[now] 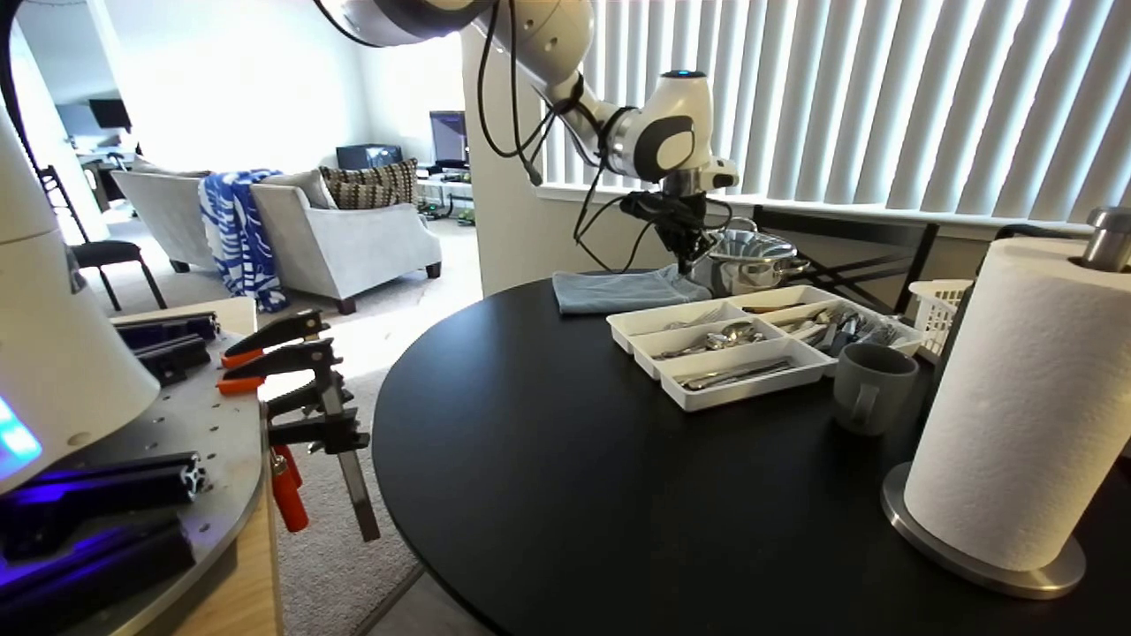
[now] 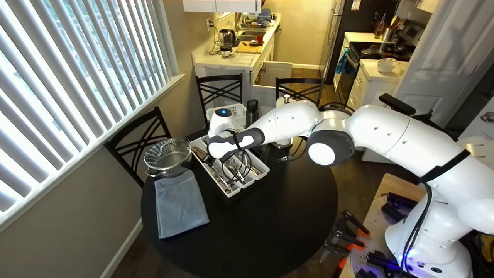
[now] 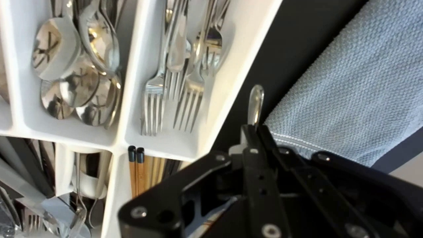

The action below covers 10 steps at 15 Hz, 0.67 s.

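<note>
Wrist view showed the black gripper (image 3: 254, 128) with its two fingers pinched close together. Between the tips was a silver handle (image 3: 256, 102) with a round end, and the gripper held it tight. I could not tell if it belonged to a spoon, a fork or something else. The silver handle showed against a strip of the black round table (image 2: 270, 235), between a white cutlery tray (image 3: 248, 43) and a folded gray-blue towel (image 3: 357, 86).

The tray was split into little boxes. One box had forks (image 3: 155, 86), and the box beside it had shiny spoons (image 3: 79, 82) piled on top of each other. Just past the ends of the forks was a box with chopsticks (image 3: 141, 172), and two of them were orange-brown with dark tips. Another box was a messy mix of utensils (image 3: 43, 208).

In both exterior views, the white robot arm (image 2: 287, 120) reached over the table, and the gripper hung down near a shiny metal pot (image 1: 751, 276). The towel lay flat on the table, right beside the pot. In an exterior view, butter knives (image 1: 733, 375) lay in the tray's nearest box, and a gray mug (image 1: 888, 389) stood by the tray, near a roll of paper towels (image 1: 1016, 406) on a stand (image 1: 998, 579). A black bottle (image 2: 252, 112) and a white basket (image 2: 238, 112) stood past the far end of the tray in an exterior view.
</note>
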Motion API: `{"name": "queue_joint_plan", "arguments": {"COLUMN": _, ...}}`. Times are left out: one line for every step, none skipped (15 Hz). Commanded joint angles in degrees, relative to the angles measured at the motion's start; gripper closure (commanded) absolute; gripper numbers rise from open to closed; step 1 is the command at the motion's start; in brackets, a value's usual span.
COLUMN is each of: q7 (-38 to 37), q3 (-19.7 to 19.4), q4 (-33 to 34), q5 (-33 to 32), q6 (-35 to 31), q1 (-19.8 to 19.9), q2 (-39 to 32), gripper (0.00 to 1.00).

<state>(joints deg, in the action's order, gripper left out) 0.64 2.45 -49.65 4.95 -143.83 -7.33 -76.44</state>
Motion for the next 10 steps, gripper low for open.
{"name": "queue_joint_plan", "arguments": {"q7": -6.2, "q3": -3.2, "q4": -13.5, "q5": -0.3, "q6": -8.0, "q1": -3.5, "q2": 7.8, "gripper": 0.99}}
{"name": "queue_joint_plan", "arguments": {"q7": -8.2, "q3": -4.3, "q4": -15.6, "q5": -0.2, "q6": -9.3, "q1": -4.5, "q2": 8.9, "gripper": 0.99}}
{"name": "queue_joint_plan", "arguments": {"q7": -9.9, "q3": -5.3, "q4": -17.9, "q5": -0.1, "q6": -10.5, "q1": -5.5, "q2": 10.2, "gripper": 0.99}}
{"name": "queue_joint_plan", "arguments": {"q7": -12.4, "q3": -7.2, "q4": -20.1, "q5": -0.4, "q6": -11.6, "q1": -6.9, "q2": 11.6, "gripper": 0.99}}
{"name": "queue_joint_plan", "arguments": {"q7": -14.1, "q3": -8.5, "q4": -22.4, "q5": -0.4, "q6": -12.4, "q1": -8.1, "q2": 13.0, "gripper": 0.99}}
{"name": "queue_joint_plan", "arguments": {"q7": -16.0, "q3": -10.1, "q4": -24.6, "q5": -0.4, "q6": -12.5, "q1": -9.4, "q2": 14.5, "gripper": 0.99}}
{"name": "queue_joint_plan", "arguments": {"q7": -17.4, "q3": -11.3, "q4": -26.8, "q5": -0.4, "q6": -12.1, "q1": -10.6, "q2": 16.0, "gripper": 0.99}}
{"name": "queue_joint_plan", "arguments": {"q7": -19.7, "q3": -11.6, "q4": -28.6, "q5": -2.4, "q6": -10.4, "q1": -11.1, "q2": 17.5, "gripper": 0.99}}
{"name": "queue_joint_plan", "arguments": {"q7": -21.0, "q3": -12.4, "q4": -30.9, "q5": -2.6, "q6": -9.1, "q1": -12.1, "q2": 19.3, "gripper": 0.99}}
{"name": "queue_joint_plan", "arguments": {"q7": -21.6, "q3": -12.5, "q4": -33.2, "q5": -3.1, "q6": -7.7, "q1": -12.5, "q2": 21.1, "gripper": 0.99}}
